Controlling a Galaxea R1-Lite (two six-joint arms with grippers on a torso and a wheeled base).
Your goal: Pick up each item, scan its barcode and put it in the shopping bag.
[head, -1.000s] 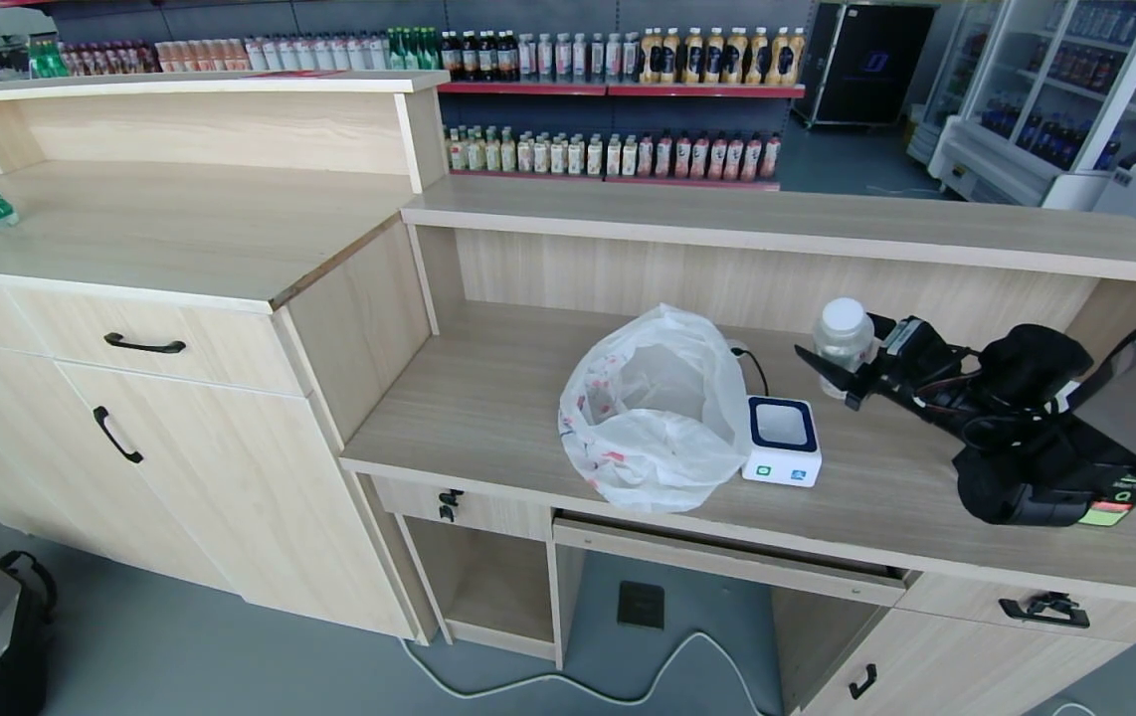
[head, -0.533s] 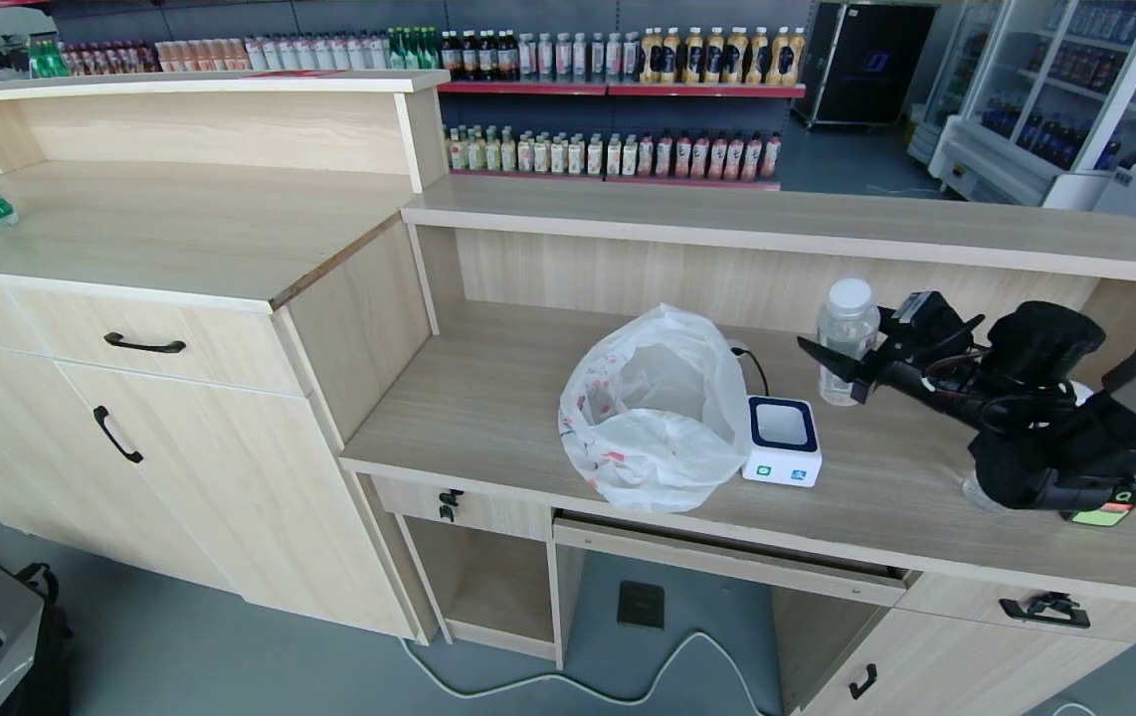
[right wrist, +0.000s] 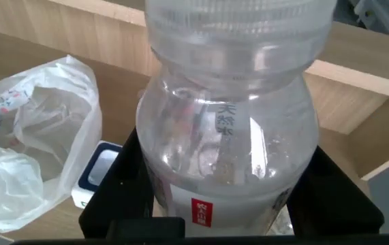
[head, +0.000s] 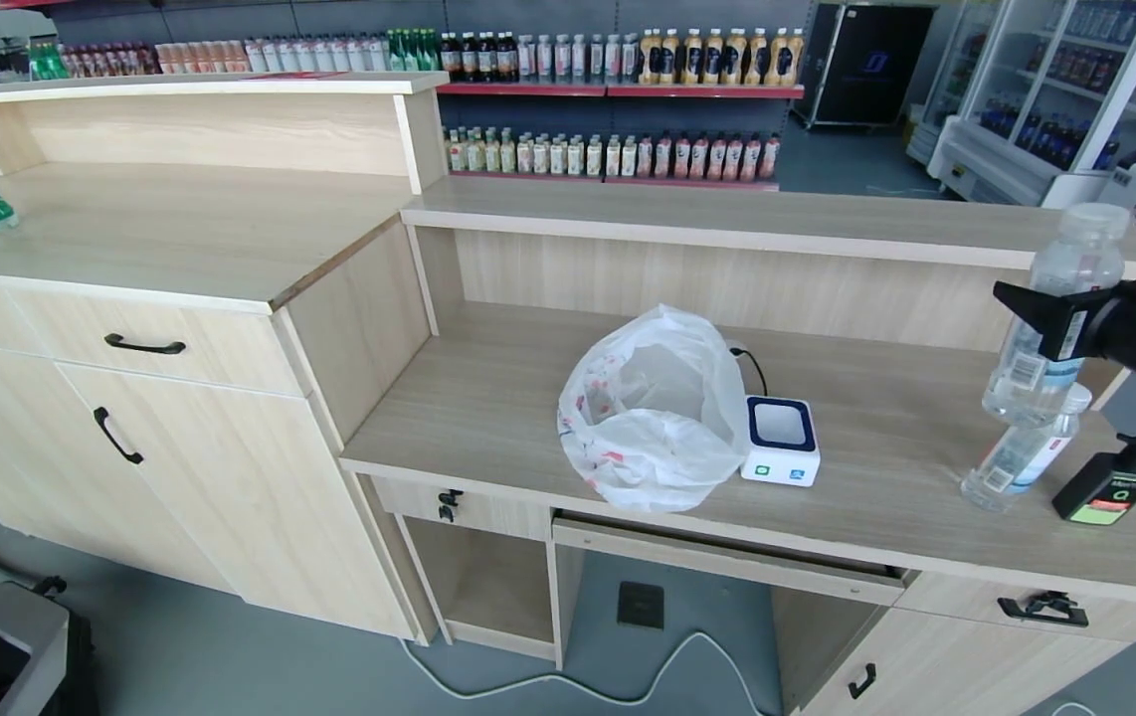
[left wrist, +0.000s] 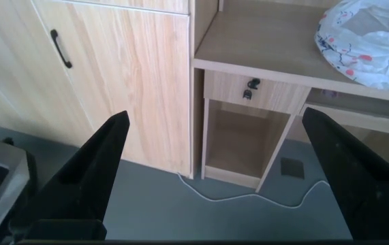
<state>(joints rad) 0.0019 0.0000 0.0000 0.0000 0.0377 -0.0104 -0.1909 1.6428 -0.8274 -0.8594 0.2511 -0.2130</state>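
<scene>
Right gripper (head: 1053, 328) was clamped on water bottle (head: 1073, 261), held upright above right end of counter (head: 876, 467). Barcode label was left uncovered, likely for scanner (head: 782, 438), set just beside shopping bag (head: 653, 408). Left gripper (left wrist: 214, 177) was spread wide, nothing held, raised by counter front.

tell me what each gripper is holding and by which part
The right gripper holds a clear water bottle, clamped around the middle of its body, cap up. The left gripper is open and holds nothing.
</scene>
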